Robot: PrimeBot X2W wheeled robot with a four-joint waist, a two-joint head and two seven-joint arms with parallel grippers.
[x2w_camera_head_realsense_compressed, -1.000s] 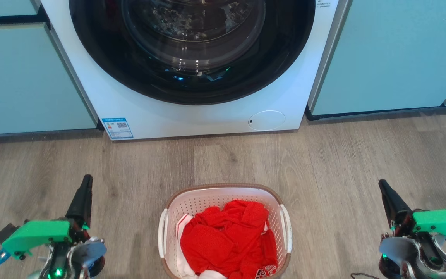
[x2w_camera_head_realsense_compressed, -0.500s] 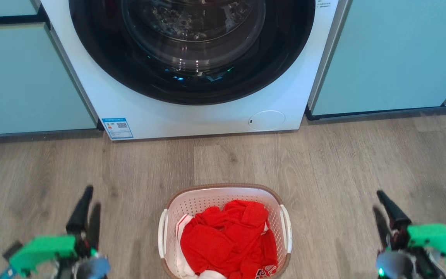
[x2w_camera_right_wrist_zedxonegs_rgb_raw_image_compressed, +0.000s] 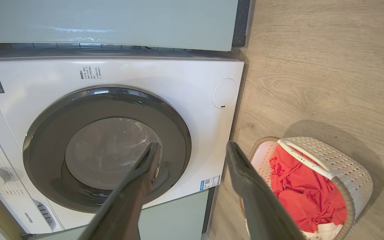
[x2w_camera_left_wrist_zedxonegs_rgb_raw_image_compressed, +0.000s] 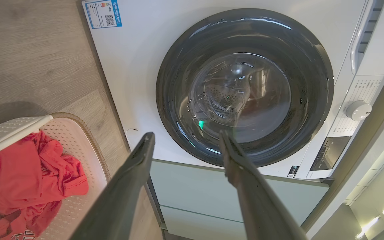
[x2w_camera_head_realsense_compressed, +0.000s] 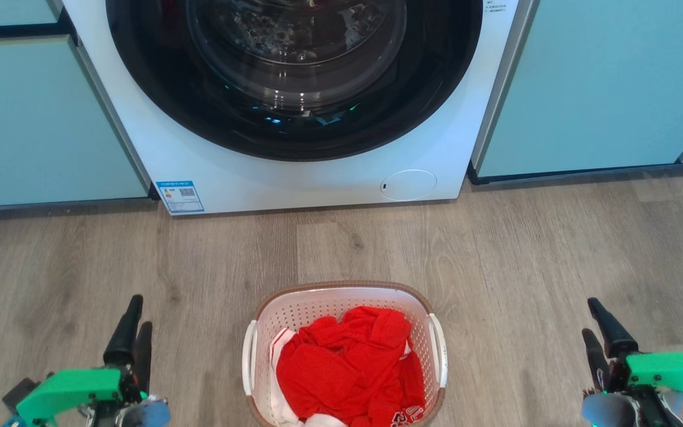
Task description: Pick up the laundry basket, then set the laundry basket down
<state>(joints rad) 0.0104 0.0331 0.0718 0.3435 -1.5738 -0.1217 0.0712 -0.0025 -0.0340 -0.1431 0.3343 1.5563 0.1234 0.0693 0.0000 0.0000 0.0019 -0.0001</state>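
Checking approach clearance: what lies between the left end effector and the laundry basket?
Bare wood floor between the left end effector and the laundry basket, in the head view.

A white front-loading washing machine [x2w_camera_head_realsense_compressed: 294,178] stands at the back of the room. Its round, dark-rimmed glass door [x2w_camera_head_realsense_compressed: 294,65] is shut and catches small glints of light. Pale blue-green cabinet fronts [x2w_camera_head_realsense_compressed: 39,118] flank the machine on both sides. A grey-brown wood-plank floor [x2w_camera_head_realsense_compressed: 495,249] runs in front of it. A blue label [x2w_camera_head_realsense_compressed: 180,196] sits at the machine's lower left corner and a round cover [x2w_camera_head_realsense_compressed: 408,184] at its lower right. A white dial [x2w_camera_left_wrist_zedxonegs_rgb_raw_image_compressed: 358,110] sits on its control panel.
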